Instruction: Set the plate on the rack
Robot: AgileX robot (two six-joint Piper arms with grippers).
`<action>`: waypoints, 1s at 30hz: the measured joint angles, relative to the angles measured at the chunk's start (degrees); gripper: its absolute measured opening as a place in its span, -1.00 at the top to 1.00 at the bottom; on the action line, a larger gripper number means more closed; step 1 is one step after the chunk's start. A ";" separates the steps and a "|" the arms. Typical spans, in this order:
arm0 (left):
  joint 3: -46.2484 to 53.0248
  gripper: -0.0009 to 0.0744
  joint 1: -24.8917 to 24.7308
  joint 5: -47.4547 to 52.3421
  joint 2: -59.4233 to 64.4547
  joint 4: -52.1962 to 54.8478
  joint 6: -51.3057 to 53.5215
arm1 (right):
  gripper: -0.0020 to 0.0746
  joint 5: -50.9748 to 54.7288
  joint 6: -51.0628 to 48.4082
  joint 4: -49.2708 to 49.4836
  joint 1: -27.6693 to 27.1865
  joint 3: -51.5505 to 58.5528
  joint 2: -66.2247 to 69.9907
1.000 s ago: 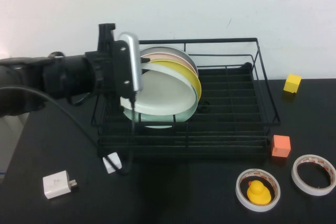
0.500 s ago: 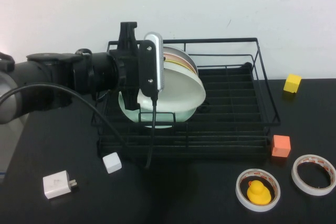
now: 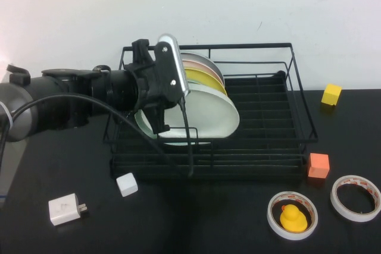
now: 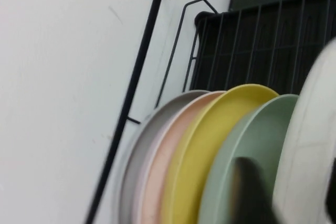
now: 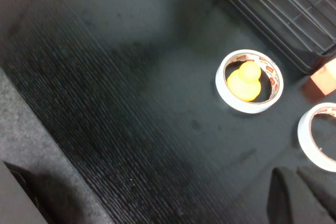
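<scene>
Your left gripper (image 3: 178, 108) reaches in over the left end of the rack (image 3: 262, 147) and is letting go of the plate (image 3: 205, 114), with one dark finger (image 4: 249, 192) lying across the plate's near face. The plate stands on edge inside the rack, leaning back against the mint green plate (image 4: 247, 150). Behind that come the yellow plate (image 3: 205, 78), a pink plate (image 4: 168, 166) and a grey plate (image 4: 137, 156), all packed close in the left half. The rack's right half is bare slotted base, bounded by tall rails at the back and at the right end.

The plate is plain white and round, with a shallow rim and no marking that you can make out.

The high view gives you the table (image 3: 196, 224): a white charger (image 3: 65, 209) and a small white block (image 3: 127, 184) sit in front of the rack's left corner. An orange block (image 3: 318, 165) lies just off its right front corner, and a yellow block (image 3: 331, 94) sits further back.

The left wrist view shows the stack's colours edge on.

Your right gripper (image 5: 296, 195) shows only in its own wrist view, hovering over bare table near two tape rolls (image 5: 249, 81), one ringed around a yellow duck (image 5: 244, 80). It is shut.
</scene>
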 joint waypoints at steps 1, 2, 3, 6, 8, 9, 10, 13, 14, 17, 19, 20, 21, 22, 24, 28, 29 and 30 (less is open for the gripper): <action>0.00 0.13 0.00 -0.09 0.04 0.00 -2.36 | 0.95 0.00 0.00 -0.09 0.00 0.00 0.00; 0.00 -0.05 0.00 -0.09 0.13 0.00 -4.67 | 0.95 0.00 0.00 -0.09 0.00 0.00 0.00; 0.00 -0.20 0.00 -0.12 0.13 0.00 -6.32 | 0.95 0.00 0.04 -0.09 0.00 0.00 0.00; 0.00 -0.55 0.00 -1.15 0.74 0.00 -11.39 | 0.95 -0.22 0.04 -0.33 0.00 0.13 0.00; 0.00 -0.65 0.00 -3.16 1.19 -0.09 -14.56 | 0.95 -0.36 0.04 -0.33 0.00 0.37 0.00; 0.00 -0.66 0.00 -4.19 1.38 -0.09 -16.08 | 0.95 -0.36 0.04 -0.73 0.00 0.37 0.00; 0.00 -0.68 0.00 -5.46 1.42 -0.09 -17.42 | 0.95 -0.36 0.04 -0.73 0.00 0.37 0.00; 0.00 -0.69 0.00 -7.58 1.30 -0.24 -20.67 | 0.95 -0.44 0.04 -0.73 0.00 0.37 0.00; 0.00 -0.69 -0.06 -7.97 1.15 -0.24 -21.92 | 0.95 -0.44 0.04 -0.73 0.00 0.37 0.00; 0.00 -0.58 -1.00 -8.78 -0.35 -0.36 -25.13 | 0.95 -0.48 0.13 -0.73 0.00 0.37 0.00; 0.00 -0.42 -1.82 -9.09 -1.98 -0.48 -27.44 | 0.95 -0.58 0.13 -0.73 0.00 0.37 0.00; 0.00 -0.31 -2.32 -9.63 -3.36 -0.48 -28.62 | 0.95 -0.58 0.13 -0.73 0.00 0.37 0.00; 0.00 -0.19 -2.78 -10.22 -4.37 -0.48 -29.54 | 0.95 -0.58 0.13 -0.73 0.00 0.37 0.00; 0.00 -0.04 -3.35 -11.19 -5.74 -0.48 -30.77 | 0.95 -0.58 0.13 -0.73 0.00 0.37 0.00; 0.00 0.25 -4.42 -14.08 -8.48 -0.59 -32.90 | 0.95 -0.58 0.13 -0.73 0.00 0.37 0.00; 0.00 0.80 -7.14 -26.39 -14.86 -1.31 -38.03 | 0.95 -0.58 0.13 -0.73 0.00 0.37 0.00; 0.00 0.87 -7.99 -30.24 -16.61 -1.49 -39.44 | 0.95 -0.58 0.13 -0.73 0.00 0.37 0.00; 0.00 0.91 -8.90 -33.44 -18.42 -1.79 -40.80 | 0.95 -0.58 0.13 -0.73 0.00 0.37 0.00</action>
